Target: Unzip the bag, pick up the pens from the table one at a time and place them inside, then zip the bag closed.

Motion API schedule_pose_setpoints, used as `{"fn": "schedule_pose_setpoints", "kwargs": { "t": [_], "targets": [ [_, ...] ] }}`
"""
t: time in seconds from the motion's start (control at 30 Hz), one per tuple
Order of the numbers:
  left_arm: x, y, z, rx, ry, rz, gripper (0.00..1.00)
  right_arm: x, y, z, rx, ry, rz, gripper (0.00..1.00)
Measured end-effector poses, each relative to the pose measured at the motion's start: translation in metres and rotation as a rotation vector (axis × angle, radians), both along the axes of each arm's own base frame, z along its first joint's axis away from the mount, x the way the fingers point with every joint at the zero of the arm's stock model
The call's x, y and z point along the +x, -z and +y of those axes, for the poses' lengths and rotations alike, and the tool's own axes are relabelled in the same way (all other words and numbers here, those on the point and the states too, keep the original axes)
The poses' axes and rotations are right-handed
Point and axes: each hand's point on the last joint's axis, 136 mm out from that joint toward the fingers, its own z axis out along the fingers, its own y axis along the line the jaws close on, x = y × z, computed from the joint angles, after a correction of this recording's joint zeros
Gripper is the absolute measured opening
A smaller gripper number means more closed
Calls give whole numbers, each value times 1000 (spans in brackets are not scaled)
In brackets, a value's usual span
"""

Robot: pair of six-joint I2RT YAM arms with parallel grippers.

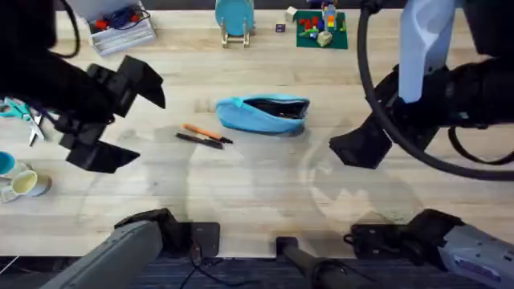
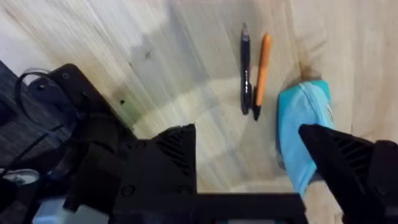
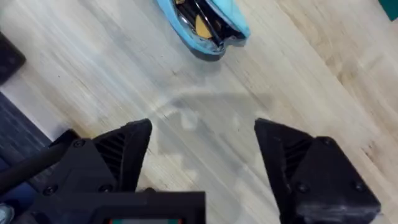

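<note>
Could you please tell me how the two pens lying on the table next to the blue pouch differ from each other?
The orange pen has an orange barrel with a dark tip, while the black pen is dark all over. The orange pen lies nearer the bag, the black pen just on the side away from it. Both are thin, lie flat on the table nearly parallel, close together, and outside the open bag.

teal stand (image 1: 234, 18), toy bricks (image 1: 320, 26), mugs (image 1: 22, 185), scissors (image 1: 24, 115)
</note>
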Motion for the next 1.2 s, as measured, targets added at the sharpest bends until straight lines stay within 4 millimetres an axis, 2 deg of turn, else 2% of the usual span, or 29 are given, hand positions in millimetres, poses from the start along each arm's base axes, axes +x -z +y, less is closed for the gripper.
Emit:
{"fn": "schedule_pose_setpoints", "kwargs": {
  "t": [0.37,0.67,0.97,1.2],
  "targets": [
    [-3,55,-2,-15,-95,62,995,0,0,0,0,0,0,998],
    [2,72,-2,-33,-195,85,995,0,0,0,0,0,0,998],
    [12,95,-31,-42,-170,187,995,0,0,0,0,0,0,998],
    [19,108,-45,-38,-158,217,995,0,0,0,0,0,0,997]
  ]
}}
